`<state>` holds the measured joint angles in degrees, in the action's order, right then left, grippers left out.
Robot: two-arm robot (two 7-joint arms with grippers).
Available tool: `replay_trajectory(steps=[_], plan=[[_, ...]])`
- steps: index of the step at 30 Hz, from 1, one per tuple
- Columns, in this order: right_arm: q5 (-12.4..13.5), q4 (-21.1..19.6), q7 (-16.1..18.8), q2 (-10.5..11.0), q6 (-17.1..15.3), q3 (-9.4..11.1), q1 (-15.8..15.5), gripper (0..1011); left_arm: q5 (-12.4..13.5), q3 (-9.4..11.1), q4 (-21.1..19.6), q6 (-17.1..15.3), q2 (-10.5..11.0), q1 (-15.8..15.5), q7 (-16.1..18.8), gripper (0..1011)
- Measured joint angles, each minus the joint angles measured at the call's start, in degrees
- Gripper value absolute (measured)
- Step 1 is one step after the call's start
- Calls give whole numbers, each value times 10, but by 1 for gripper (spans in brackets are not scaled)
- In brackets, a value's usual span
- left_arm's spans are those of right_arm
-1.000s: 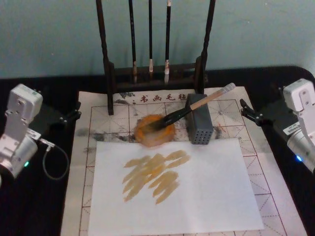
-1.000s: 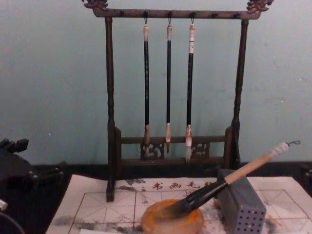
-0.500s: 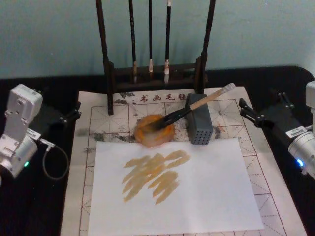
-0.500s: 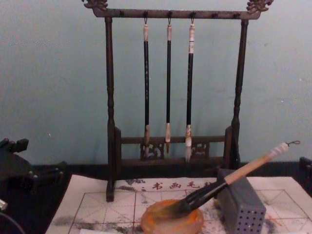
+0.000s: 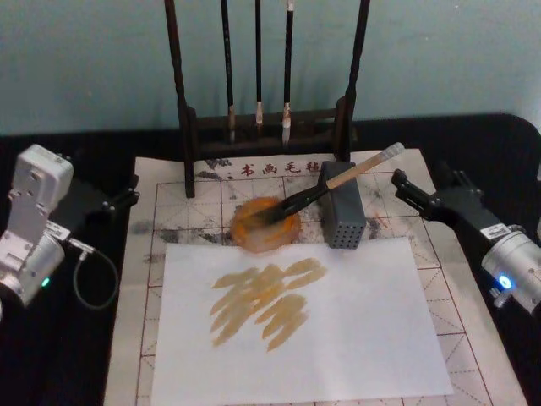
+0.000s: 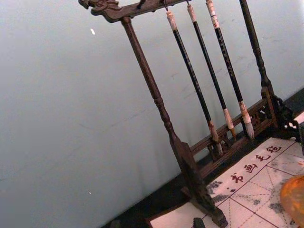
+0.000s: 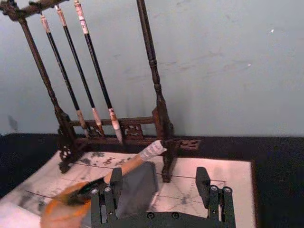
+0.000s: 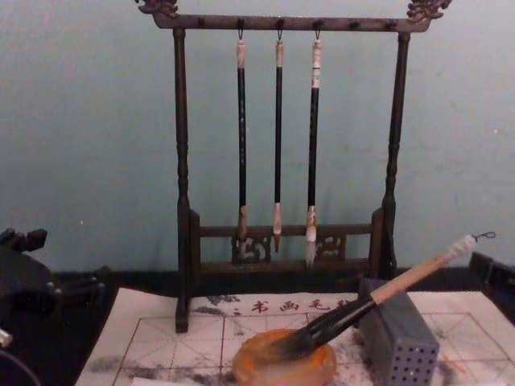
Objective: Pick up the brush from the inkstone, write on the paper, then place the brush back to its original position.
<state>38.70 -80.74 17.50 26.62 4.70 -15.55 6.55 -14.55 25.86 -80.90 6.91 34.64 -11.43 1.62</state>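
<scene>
With the brush (image 5: pixel 330 184) lying bristles-down in the inkstone (image 5: pixel 262 238), amber strokes on the paper (image 5: pixel 363 338) and the right gripper (image 5: pixel 427 188) spread empty nearby, the task looked unfinished, the left gripper (image 5: pixel 118 199) parked aside.

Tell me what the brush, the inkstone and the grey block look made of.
Brush: pale matte handle, probably wood or bamboo; dark ferrule; black bristles, seemingly hair darkened by ink.
Inkstone: amber, smooth-looking rim, perhaps glazed ceramic or resin; the look leaves it open.
Block: grey, matte, face patterned with small holes, likely plastic or metal.
</scene>
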Motion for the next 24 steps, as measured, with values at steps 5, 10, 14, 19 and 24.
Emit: replay_trajectory(steps=[5,10,14,19,24], plan=[[27,26,30,-22,-14,7,15,1000,0,0,0,0,0,0,0,1001],[50,51,51,-41,-25,14,29,1000,0,0,0,0,0,0,0,1001],[71,71,63,-55,-34,20,40,1000,0,0,0,0,0,0,0,1001],[111,102,78,-81,-45,26,58,1000,0,0,0,0,0,0,0,1001],[146,120,85,-100,-52,31,67,1000,0,0,0,0,0,0,0,1001]])
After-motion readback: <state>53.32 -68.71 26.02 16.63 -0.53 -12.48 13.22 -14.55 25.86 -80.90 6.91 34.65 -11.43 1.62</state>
